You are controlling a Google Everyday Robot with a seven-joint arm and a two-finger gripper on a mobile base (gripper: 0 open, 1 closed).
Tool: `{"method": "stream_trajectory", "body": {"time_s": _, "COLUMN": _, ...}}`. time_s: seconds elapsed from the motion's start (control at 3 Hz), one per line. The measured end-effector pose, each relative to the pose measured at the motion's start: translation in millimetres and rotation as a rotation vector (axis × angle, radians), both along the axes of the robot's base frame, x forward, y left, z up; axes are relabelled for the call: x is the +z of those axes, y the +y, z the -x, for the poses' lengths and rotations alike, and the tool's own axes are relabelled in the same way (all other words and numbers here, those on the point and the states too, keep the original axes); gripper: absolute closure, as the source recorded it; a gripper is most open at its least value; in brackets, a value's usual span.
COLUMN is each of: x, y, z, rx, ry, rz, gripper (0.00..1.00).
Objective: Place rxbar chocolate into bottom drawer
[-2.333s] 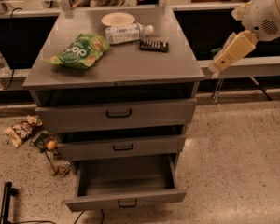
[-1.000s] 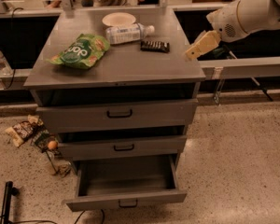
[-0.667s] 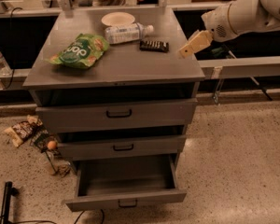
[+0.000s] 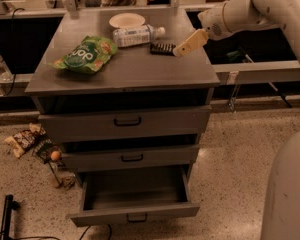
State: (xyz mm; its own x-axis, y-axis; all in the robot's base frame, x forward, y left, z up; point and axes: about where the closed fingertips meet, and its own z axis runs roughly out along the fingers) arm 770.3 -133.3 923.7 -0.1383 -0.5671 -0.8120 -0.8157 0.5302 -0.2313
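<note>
The rxbar chocolate (image 4: 162, 48), a small flat black bar, lies on the grey cabinet top (image 4: 135, 71), right of middle toward the back. My gripper (image 4: 181, 51) reaches in from the upper right on a white arm. Its pale tips hover just right of the bar, very close to it. The bottom drawer (image 4: 135, 199) is pulled out wide and its inside shows nothing in it. The two upper drawers stand slightly ajar.
A green chip bag (image 4: 87, 54) lies at the left of the top. A clear bottle (image 4: 136, 35) lies on its side beside a white bowl (image 4: 126, 20) at the back. Wrappers and litter (image 4: 32, 144) lie on the floor left of the cabinet. A rail (image 4: 262, 71) runs to the right.
My arm has swung left and down from beyond the cabinet's right edge, bringing the gripper over the top and close beside the bar. The objects have not moved.
</note>
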Motion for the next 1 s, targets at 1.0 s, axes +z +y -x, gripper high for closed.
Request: {"method": "stream_trajectory", "body": {"time_s": 1.0, "x": -38, "y": 36, "z": -52, "rx": 0.186, "ry": -0.024, "rz": -0.112, "gripper": 0.00}}
